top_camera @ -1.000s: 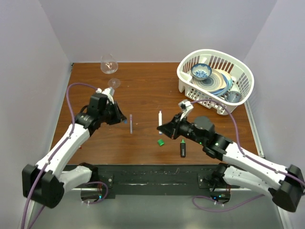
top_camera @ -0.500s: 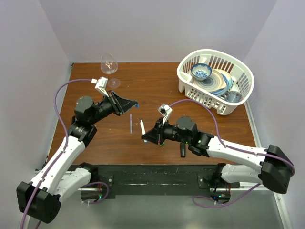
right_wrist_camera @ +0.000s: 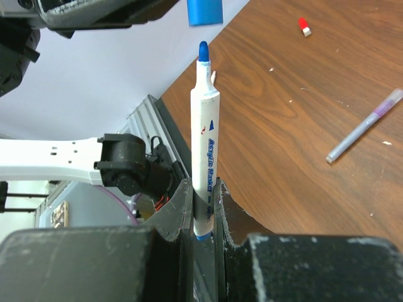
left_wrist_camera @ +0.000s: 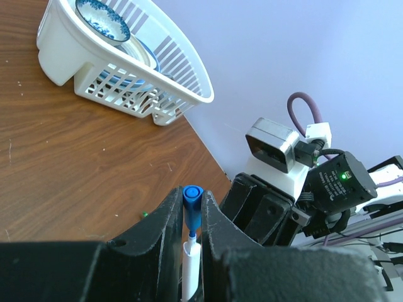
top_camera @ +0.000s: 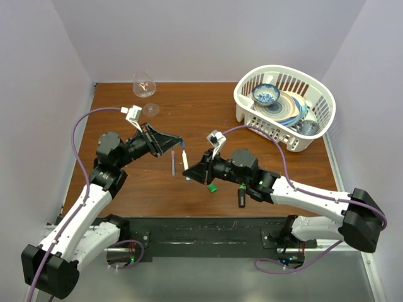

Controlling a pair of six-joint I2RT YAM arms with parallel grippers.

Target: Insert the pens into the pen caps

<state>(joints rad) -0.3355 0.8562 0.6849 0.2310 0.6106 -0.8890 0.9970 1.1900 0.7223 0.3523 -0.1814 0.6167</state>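
Note:
My left gripper [top_camera: 180,139] is shut on the blue cap [top_camera: 182,143], which also shows between its fingers in the left wrist view [left_wrist_camera: 192,211]. My right gripper [top_camera: 191,171] is shut on the white pen [top_camera: 185,163] and holds it above the table. Its blue tip points at the cap's mouth. In the right wrist view the pen [right_wrist_camera: 204,138] ends just short of the blue cap [right_wrist_camera: 204,11]. The purple-grey pen [top_camera: 173,162], green cap [top_camera: 213,187] and black marker [top_camera: 242,196] lie on the table. The red cap [right_wrist_camera: 304,26] lies beyond the purple-grey pen [right_wrist_camera: 365,126].
A white basket [top_camera: 244,107] holding bowls and plates stands at the back right. A wine glass [top_camera: 144,85] stands at the back left. The table's metal front edge runs along the arm bases.
My right gripper has carried the white pen left to the left gripper. My left gripper has raised the blue cap toward the middle.

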